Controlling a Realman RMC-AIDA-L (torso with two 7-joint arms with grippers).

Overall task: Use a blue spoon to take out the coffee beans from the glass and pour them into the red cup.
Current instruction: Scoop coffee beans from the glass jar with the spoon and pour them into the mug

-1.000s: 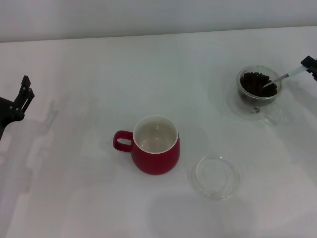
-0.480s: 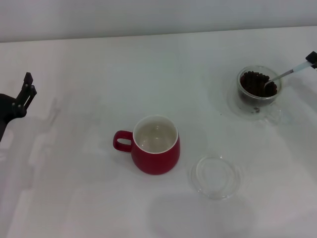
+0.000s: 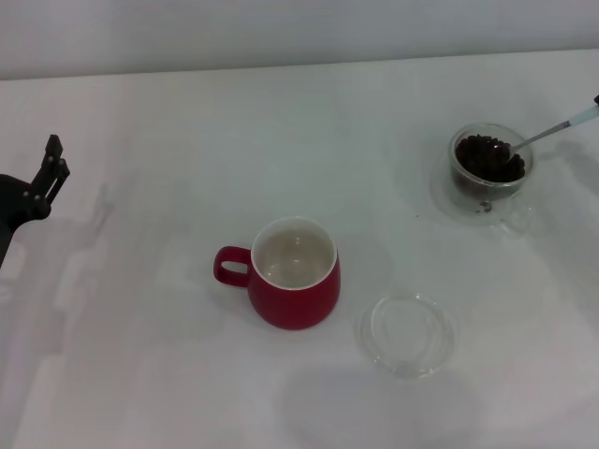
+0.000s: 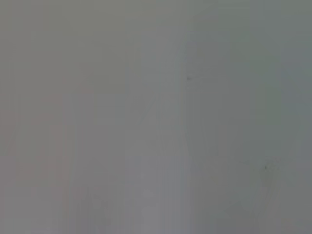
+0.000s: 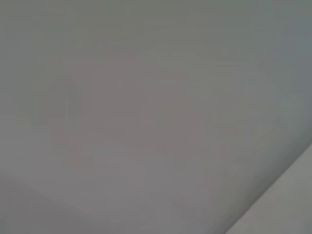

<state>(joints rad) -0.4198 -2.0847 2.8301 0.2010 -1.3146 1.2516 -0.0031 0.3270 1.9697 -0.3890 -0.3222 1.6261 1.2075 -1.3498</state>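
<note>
The right gripper (image 3: 596, 100) barely shows, a dark sliver at the right edge of the counter (image 3: 187, 374); whether its fingers are clamped on anything cannot be told from here. The pale handle of the blue spoon (image 3: 547, 134) runs out toward that sliver, tilted, with its metal bowl down inside the glass (image 3: 489, 165) among the coffee beans (image 3: 482, 154). The beans sit as a dark heap filling the upper part of the glass. The glass stands upright near the far right corner of the counter, on what looks like a clear saucer, though that is hard to make out.

The red cup (image 3: 292, 273) stands upright around the middle of the counter, well apart from the glass, its loop handle pointing toward the left edge and its white inside bare. Just beside it, toward the near right, lies a flat clear glass saucer (image 3: 408, 333).

The left gripper (image 3: 42, 182) hangs over the left edge, fingers wide apart, holding nothing.
</note>
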